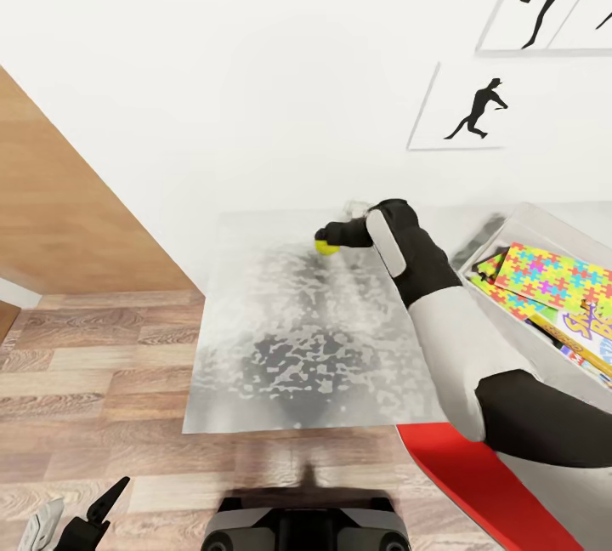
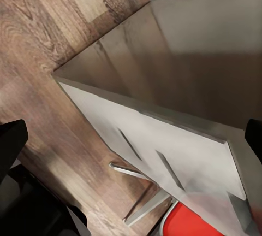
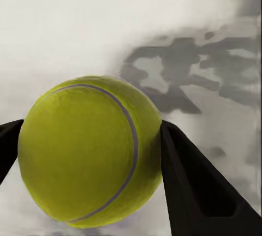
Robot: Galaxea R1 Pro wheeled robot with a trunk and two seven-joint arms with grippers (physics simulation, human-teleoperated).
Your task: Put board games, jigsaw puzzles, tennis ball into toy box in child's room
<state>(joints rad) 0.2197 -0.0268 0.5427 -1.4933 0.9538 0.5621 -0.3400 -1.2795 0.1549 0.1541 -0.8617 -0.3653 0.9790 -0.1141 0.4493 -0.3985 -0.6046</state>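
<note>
The tennis ball, yellow-green with a pale seam, is at the far side of the table close to the wall. My right gripper is shut on it, one black finger pressed against each side. The toy box stands at the table's right end. It holds two jigsaw puzzles and a white board game leaning inside. My left gripper hangs open and empty, low over the wood floor in front of the table's near left corner.
A red chair seat is tucked at the table's front right. Wood-plank floor lies left of the table, and a brown door stands beyond it. Black silhouette pictures hang on the white wall.
</note>
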